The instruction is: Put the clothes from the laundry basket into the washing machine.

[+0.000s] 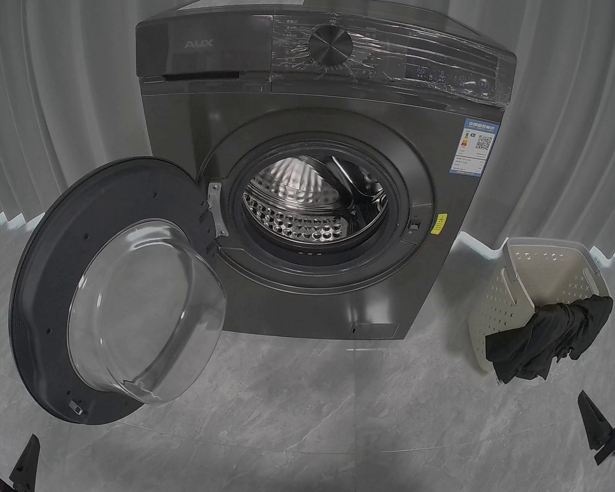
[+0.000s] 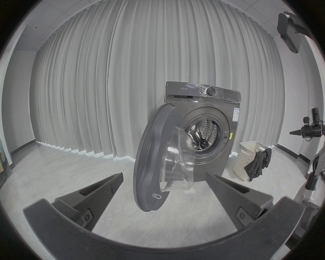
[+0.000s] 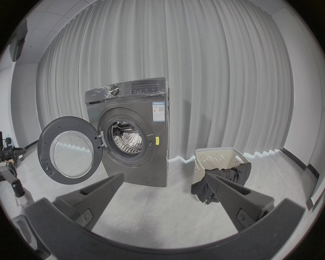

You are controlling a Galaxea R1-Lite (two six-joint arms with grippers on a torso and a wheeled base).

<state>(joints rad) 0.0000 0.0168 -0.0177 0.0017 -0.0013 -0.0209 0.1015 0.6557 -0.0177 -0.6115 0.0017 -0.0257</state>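
I start with the washing machine (image 1: 305, 271); it stands on the floor ahead of me, its door (image 1: 48, 284) swung wide open to my left and the drum (image 1: 297, 199) exposed; I see no clothes inside it. The laundry basket (image 1: 495, 302) sits on the floor just beside the machine, on my right; a dark garment (image 1: 549, 332) hangs over its near rim and down the outside. The left jaws hover low on my left, spread wide and holding nothing; the right jaws hang near the basket on my right, also wide apart and empty, not touching the cloth. I judge the task barely begun; the step in hand is the first pick. Next I need the right jaws down onto the draped fold; they must close on a thick bunch of it, lift it free of the rim, then carry it across to the drum mouth.
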